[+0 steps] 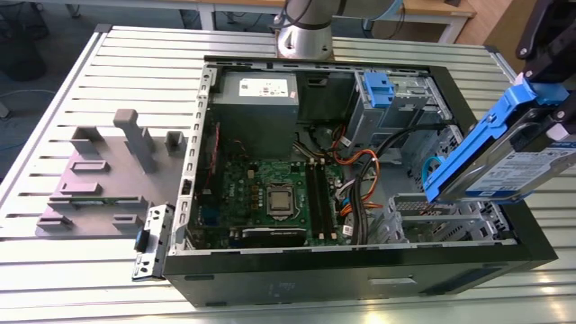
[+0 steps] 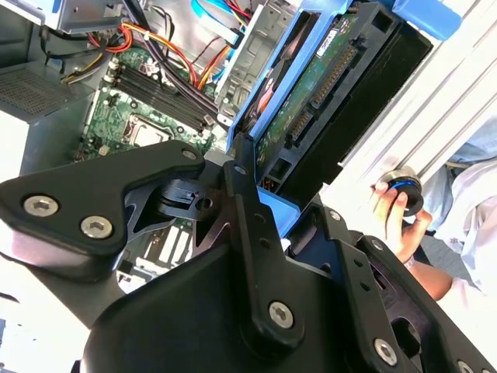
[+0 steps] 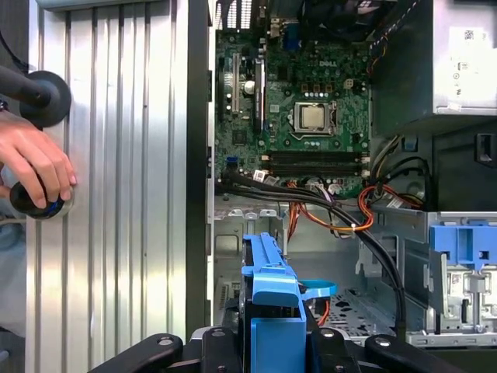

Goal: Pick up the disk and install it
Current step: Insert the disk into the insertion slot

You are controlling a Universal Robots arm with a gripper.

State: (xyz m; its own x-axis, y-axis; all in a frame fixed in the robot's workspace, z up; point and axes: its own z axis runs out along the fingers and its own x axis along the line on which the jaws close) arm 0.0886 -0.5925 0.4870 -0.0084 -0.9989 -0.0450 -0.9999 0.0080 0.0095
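Carrying the disk (image 1: 517,162) toward its bay is the step in hand, and it is judged to be about midway: the disk is off the table and held in the air over the corner of the open case (image 1: 360,270) at the exterior view's right, tilted, with its label facing outward and its blue bracket (image 1: 490,131) uppermost. The gripper (image 3: 273,330) is clamped on the disk by the bracket edges, as seen in both wrist views, where the blue frame is pinched between the black fingers (image 2: 248,210). The grey cage (image 1: 432,219) lies just below the disk, and the blue latch (image 1: 378,88) is fixed to the upper bay near the power supply (image 1: 256,88). For a clean insertion, the disk should be levelled and squared to the cage rails before it is lowered, since a tilted entry is likely to jam the bracket. The orange and black cables (image 1: 355,169) run close beside the cage and should be kept clear of the descent. A person's hand (image 3: 35,159) rests on a knob on the slatted table (image 1: 117,81) beside the case, apart from the gripper.
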